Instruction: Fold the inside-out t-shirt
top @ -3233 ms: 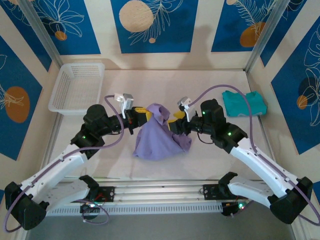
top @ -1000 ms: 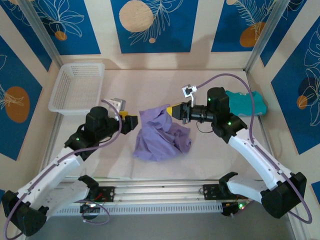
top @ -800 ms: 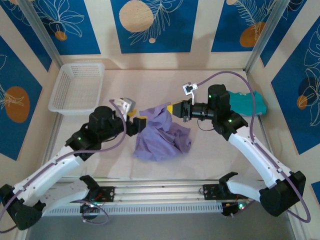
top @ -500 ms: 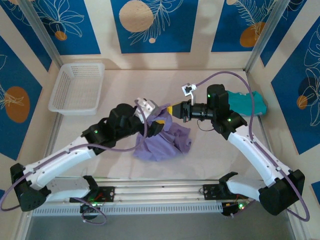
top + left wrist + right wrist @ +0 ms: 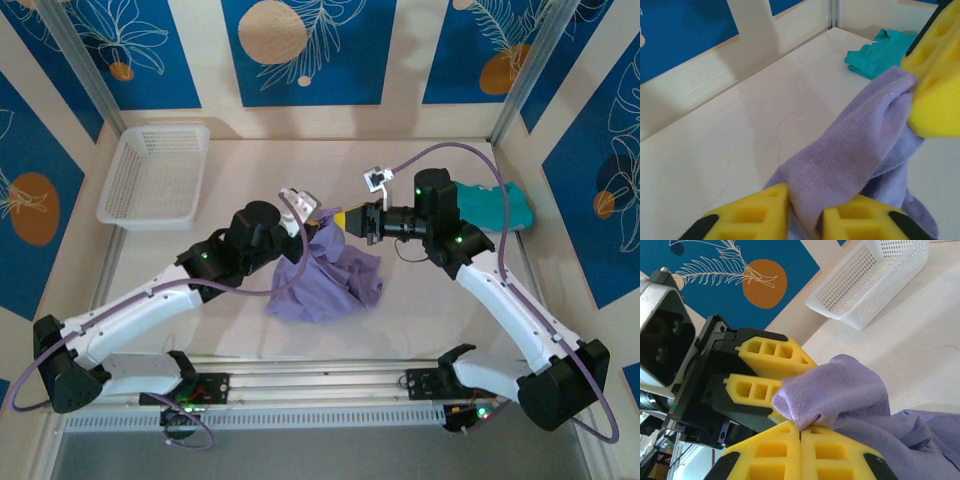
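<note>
Shirt: the lavender shirt (image 5: 325,275) lies bunched on the table (image 5: 420,320), well right of the basket (image 5: 155,175) and nearer the arm bases. Its top ridge is lifted and the rest is heaped below.
Right gripper: the right gripper (image 5: 800,432) has its pads pressed together on a stitched hem, at the side of the ridge away from the basket.
Left gripper: the left gripper (image 5: 805,212) pinches a fold of the same stitched edge on the basket side, just beside its partner. Only a short span of cloth runs between the two.
Teal garment: the teal garment (image 5: 490,205) lies flat, far right of the basket and apart from the shirt.
Step in hand: by the look of it, taking two holds along one hem so that the heap can be opened out before any fold is made.
Doing it well: the holds sit very close together, so the sound move would be to draw them apart along the hem, one toward the basket and one away from it. They should lift just enough for the bunched cloth to hang free and unroll.
Care needed: a steady, even pull seems wise, since thin fabric may slip from a shallow pinch.
Risk: either clamp may hold more than one layer, which would leave the shirt twisted rather than flat.
</note>
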Available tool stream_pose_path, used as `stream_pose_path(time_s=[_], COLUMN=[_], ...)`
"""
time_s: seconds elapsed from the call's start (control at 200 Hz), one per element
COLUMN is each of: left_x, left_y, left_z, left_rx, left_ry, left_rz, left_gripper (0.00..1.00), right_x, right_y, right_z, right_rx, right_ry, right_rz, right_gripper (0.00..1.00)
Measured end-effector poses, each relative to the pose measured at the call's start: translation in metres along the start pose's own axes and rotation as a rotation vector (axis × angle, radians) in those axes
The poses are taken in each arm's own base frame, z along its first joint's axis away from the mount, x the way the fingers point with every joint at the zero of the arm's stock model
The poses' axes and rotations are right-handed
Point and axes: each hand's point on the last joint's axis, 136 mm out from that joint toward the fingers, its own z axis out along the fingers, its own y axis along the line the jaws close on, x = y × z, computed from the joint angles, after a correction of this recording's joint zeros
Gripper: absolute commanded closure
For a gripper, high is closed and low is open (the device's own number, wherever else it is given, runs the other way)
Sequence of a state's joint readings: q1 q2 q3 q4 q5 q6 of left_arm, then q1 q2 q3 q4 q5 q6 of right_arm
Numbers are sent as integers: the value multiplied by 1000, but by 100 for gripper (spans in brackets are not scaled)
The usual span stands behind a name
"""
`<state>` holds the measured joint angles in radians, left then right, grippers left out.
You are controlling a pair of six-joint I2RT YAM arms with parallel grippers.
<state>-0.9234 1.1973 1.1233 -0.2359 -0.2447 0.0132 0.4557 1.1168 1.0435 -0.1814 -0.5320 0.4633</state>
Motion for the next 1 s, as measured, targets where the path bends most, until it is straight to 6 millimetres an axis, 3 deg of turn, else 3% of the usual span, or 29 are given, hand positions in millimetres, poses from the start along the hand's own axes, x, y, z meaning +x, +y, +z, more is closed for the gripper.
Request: stream_pose_path(time_s=[0.09, 0.27, 0.42, 0.545, 0.685, 0.84, 1.0], left_x=[-4, -10, -13, -23, -43, -44, -44], left_y=[4, 9, 13, 16, 18, 17, 14], left_z=[0, 0, -1, -5, -13, -17, -19], left_rx=[-11, -23, -30, -32, -20, -9, 17], left_ry=[-14, -40, -52, -68, -110, -113, -110], left_rz=[-7, -39, -107, -172, -246, -288, -311], left_gripper=[100, 100, 100, 100, 100, 100, 100], right_x=[2, 9, 11, 13, 26, 51, 65], right_y=[-1, -15, -43, -54, -35, -9, -12], right_z=[0, 5, 9, 5, 3, 11, 22], right_rx=[3, 47, 228, 375, 393, 314, 327], right_ry=[6, 39, 58, 46, 30, 32, 36], right_rz=[-3, 11, 30, -18, -124, -220, -262], right_gripper=[100, 100, 76, 66, 61, 59, 51])
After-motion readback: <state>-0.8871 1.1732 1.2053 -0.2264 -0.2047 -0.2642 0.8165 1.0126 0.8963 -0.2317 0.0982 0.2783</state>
